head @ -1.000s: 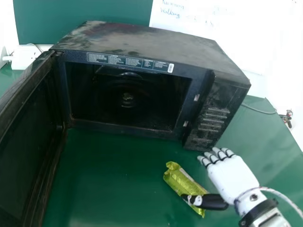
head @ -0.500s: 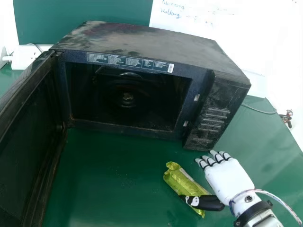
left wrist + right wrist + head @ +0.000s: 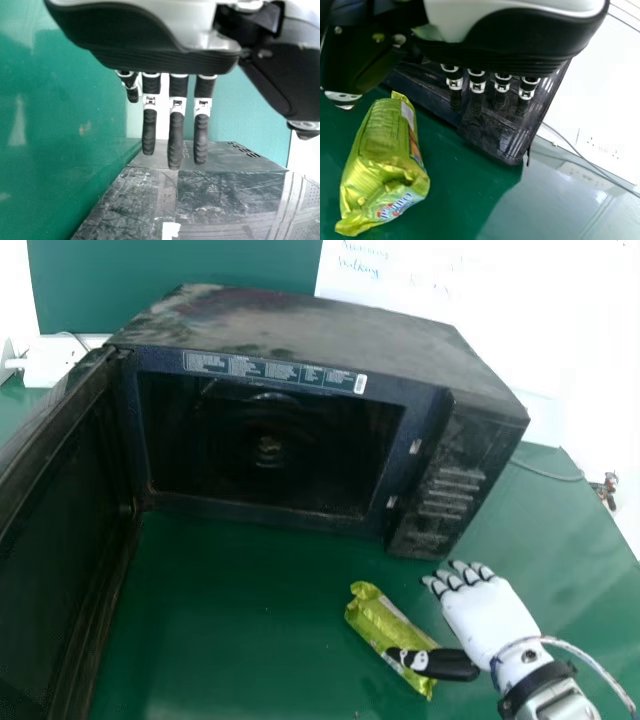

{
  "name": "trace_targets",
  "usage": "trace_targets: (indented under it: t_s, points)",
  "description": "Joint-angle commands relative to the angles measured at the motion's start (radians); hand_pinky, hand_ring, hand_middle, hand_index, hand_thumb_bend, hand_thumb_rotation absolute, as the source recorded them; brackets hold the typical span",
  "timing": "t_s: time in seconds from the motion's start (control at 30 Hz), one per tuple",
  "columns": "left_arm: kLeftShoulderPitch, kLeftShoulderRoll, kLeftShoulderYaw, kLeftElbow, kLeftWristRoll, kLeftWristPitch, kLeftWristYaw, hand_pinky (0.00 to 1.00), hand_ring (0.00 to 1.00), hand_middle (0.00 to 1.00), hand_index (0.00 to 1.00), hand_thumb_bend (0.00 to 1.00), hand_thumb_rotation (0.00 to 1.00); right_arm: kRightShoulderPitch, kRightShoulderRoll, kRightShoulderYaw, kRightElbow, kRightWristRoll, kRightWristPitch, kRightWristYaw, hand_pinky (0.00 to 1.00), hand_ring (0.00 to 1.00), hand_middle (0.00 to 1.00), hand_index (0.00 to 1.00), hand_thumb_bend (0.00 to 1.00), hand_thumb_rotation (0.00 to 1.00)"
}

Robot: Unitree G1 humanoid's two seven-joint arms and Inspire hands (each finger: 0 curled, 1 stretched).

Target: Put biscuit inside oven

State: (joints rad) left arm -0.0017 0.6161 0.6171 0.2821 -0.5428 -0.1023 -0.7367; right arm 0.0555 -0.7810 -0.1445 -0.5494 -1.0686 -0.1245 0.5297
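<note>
The biscuit packet (image 3: 376, 616) lies low, right of centre in the head view, its long axis slanting upper left to lower right, just left of the right hand (image 3: 488, 618), which is released, fingers outstretched, and nearer to the packet than the empty left hand (image 3: 150, 56) seen in the left wrist view.

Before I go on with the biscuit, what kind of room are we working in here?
Probably a lab or workshop rather than a kitchen: the open microwave oven sits on a plain green table, and behind it stands a white board with handwriting on it.
</note>
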Motion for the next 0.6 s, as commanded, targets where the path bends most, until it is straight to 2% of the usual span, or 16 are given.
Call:
trace_targets:
  t_s: [0.0,0.13,0.27,0.3,0.43,0.57]
  points:
    - [0.018,0.003,0.008,-0.010,-0.003,0.012,0.004,0.52,0.58,0.45,0.47,1.00,0.53,-0.005,0.004,0.011,0.018,-0.005,0.007,-0.014,0.96,1.00,0.96,0.94,0.97,0.99]
    - [0.020,0.002,0.008,-0.013,0.001,0.008,0.007,0.48,0.54,0.41,0.46,1.00,0.53,-0.004,0.006,0.017,0.031,0.019,0.002,-0.026,0.96,1.00,0.96,0.94,0.97,0.99]
    - [0.019,0.001,0.008,-0.011,0.001,0.000,0.003,0.40,0.51,0.41,0.48,1.00,0.53,0.003,0.031,0.017,0.014,0.096,0.018,-0.009,0.96,1.00,0.96,0.94,0.96,1.00]
    - [0.018,0.002,0.008,-0.007,-0.002,-0.001,-0.003,0.40,0.54,0.47,0.52,1.00,0.54,0.005,0.032,0.016,0.012,0.110,0.017,-0.010,0.96,1.00,0.95,0.93,0.96,1.00]
    - [0.016,0.004,0.009,0.002,-0.003,-0.005,-0.013,0.40,0.56,0.52,0.58,1.00,0.56,0.005,0.047,0.018,-0.005,0.135,0.036,0.001,0.98,1.00,0.96,0.94,0.96,1.00]
    - [0.018,0.000,0.011,-0.005,0.001,-0.006,-0.002,0.43,0.59,0.56,0.60,1.00,0.54,-0.001,0.056,0.030,-0.018,0.129,0.063,0.017,0.97,1.00,0.96,0.93,0.95,1.00]
